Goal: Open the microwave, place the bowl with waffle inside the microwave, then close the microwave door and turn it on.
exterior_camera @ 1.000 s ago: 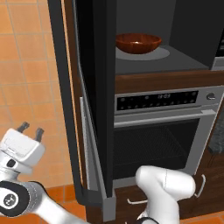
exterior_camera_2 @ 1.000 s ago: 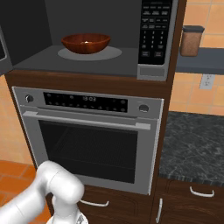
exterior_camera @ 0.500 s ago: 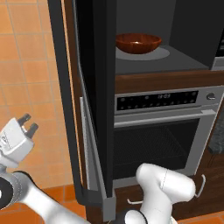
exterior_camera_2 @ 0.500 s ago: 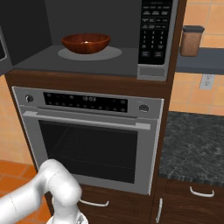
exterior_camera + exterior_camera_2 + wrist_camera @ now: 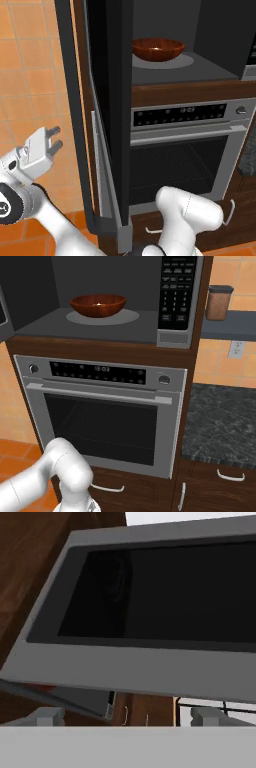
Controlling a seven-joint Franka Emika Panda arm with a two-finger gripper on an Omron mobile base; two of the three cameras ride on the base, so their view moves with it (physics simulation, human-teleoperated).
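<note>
The microwave [image 5: 100,276] stands open, its grey cavity [image 5: 210,30] exposed. Inside, the reddish-brown bowl [image 5: 158,48] [image 5: 97,304] rests on the pale turntable [image 5: 125,317]; I cannot make out the waffle in it. The microwave door [image 5: 107,100] is swung out to the left and seen edge-on. My gripper [image 5: 55,139] hovers low and left of that door, outside it, open and holding nothing, its fingers pointing up and right. In the hand view the door's black glass and grey frame [image 5: 150,592] lie close ahead of the open gripper [image 5: 129,716].
A silver oven [image 5: 185,150] [image 5: 105,406] sits directly below the microwave. The keypad [image 5: 175,296] is at the microwave's right. A jar [image 5: 219,302] stands on a shelf above a dark stone counter [image 5: 220,421]. Orange tiled wall [image 5: 25,75] lies behind the gripper.
The hand has shifted right toward the open door and tilted, its fingers now pointing up and right instead of straight up. Bowl and door have not moved.
</note>
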